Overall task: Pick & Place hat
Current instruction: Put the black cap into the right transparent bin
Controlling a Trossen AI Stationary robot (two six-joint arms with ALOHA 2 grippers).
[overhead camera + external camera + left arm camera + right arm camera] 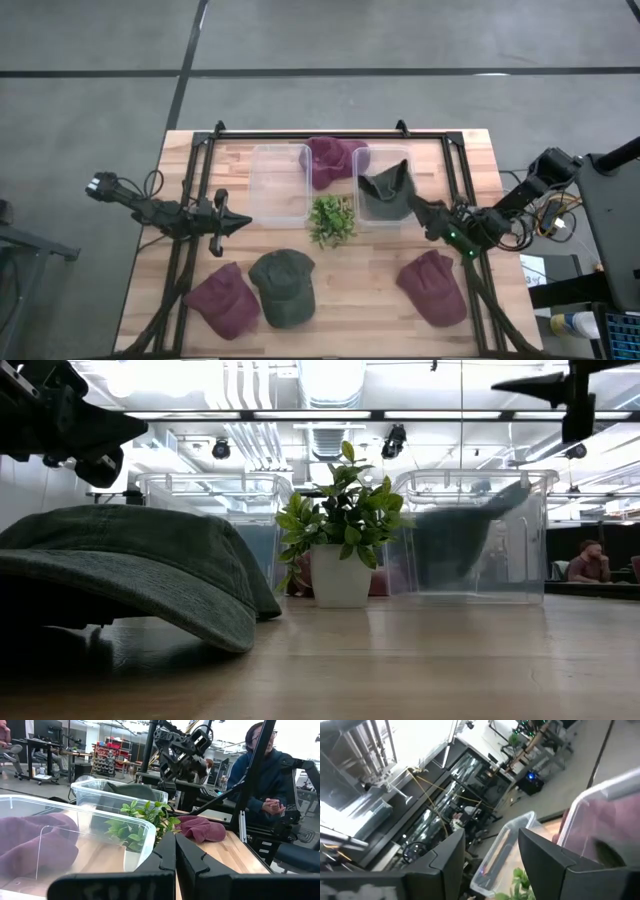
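Note:
A dark green hat (384, 190) lies in the right clear bin (404, 153). In the low view its brim (508, 496) leans up against the bin's wall. My right gripper (413, 204) is open just past that bin's near right corner and above it, and its fingers (447, 855) hold nothing. My left gripper (240, 222) is shut and hovers near the left bin (262, 186). A maroon hat (335, 160) sits at the far ends of the two bins; I cannot tell whether it is inside one.
A potted plant (330, 220) stands between the bins on their near side. Toward the near edge lie a maroon hat (222, 298), a green hat (283, 287) and another maroon hat (432, 287). A black frame (330, 135) borders the table. A person (265, 775) sits beyond the right side.

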